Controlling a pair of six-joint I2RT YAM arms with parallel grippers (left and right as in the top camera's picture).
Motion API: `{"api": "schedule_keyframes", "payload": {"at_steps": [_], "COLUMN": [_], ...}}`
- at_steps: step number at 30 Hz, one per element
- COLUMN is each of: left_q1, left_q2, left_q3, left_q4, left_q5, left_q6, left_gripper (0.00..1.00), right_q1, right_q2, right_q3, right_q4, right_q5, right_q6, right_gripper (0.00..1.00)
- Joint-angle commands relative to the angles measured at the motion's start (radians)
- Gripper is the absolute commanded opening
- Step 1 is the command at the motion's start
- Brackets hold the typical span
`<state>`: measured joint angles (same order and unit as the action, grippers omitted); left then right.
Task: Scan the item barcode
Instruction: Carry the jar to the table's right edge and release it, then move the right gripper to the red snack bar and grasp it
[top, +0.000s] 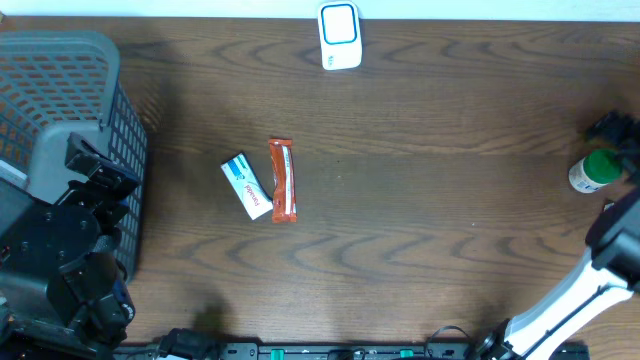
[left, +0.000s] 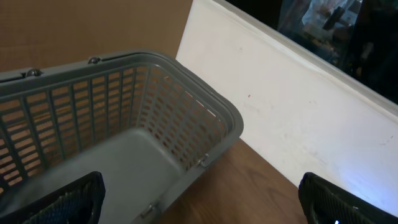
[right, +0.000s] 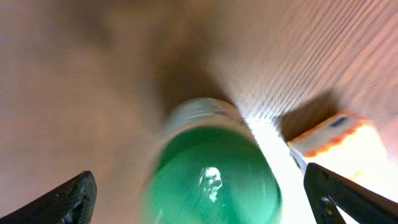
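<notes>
- Here, found a green-capped bottle (top: 597, 170) standing upright at the far right of the surface (top: 430, 240), close beside a small orange-and-white item. Took it for the item in hand, being directly beneath the right jaws.
- Logged the right gripper (right: 205, 199) with jaws spread wide, one to each side of the green cap and clear of it; view much blurred.
- Logged the left gripper (left: 202, 199) with jaws likewise spread and empty, hanging over the grey basket (left: 124, 118) at the left.
- Judged the bottle small, light and rigid. Took the smooth round wall for slippery, and expected tipping or rolling under an off-centre nudge.
- Judged the best hold to be across the body just below the cap, jaws square to the wall and label left uncovered. Saw no barcode in any view.
- Noted a white-and-blue scanner (top: 340, 36) at the far edge, centre, well apart from the bottle; expected a long carry.
- Noted also a small white-and-blue box (top: 246, 186) and an orange bar wrapper (top: 283, 180) lying flat just beside each other, mid-surface. Could not tell whether touching.
</notes>
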<state>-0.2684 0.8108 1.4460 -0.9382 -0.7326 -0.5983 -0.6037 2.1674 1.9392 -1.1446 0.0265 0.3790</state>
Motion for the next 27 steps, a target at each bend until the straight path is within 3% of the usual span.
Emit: {"api": "schedule_keyframes", "payload": {"at_steps": [1, 6, 11, 18, 27], "left_q1": [0.006, 0.006, 0.006, 0.006, 0.006], "left_q2": [0.000, 0.000, 0.000, 0.000, 0.000], "left_q3": [-0.003, -0.003, -0.003, -0.003, -0.003], "left_q4": [0.000, 0.000, 0.000, 0.000, 0.000], "left_q5": [-0.013, -0.013, -0.013, -0.013, -0.013], "left_q6": [0.014, 0.014, 0.014, 0.014, 0.014], "left_gripper": [1.00, 1.00, 1.00, 1.00, 1.00], "right_q1": [0.055, 0.213, 0.521, 0.906, 1.210], "right_q2": [-0.303, -0.550, -0.616, -0.462, -0.137], "right_q3": [0.075, 0.076, 0.074, 0.019, 0.007], "right_q4": [0.053, 0.114, 0.047, -0.023, -0.035], "right_q5": [-0.087, -0.199, -0.200, -0.204, -0.185], "right_q6": [0.044, 0.067, -0.048, -0.026, 0.089], "right_gripper": [0.99, 0.99, 0.99, 0.99, 0.99]}}
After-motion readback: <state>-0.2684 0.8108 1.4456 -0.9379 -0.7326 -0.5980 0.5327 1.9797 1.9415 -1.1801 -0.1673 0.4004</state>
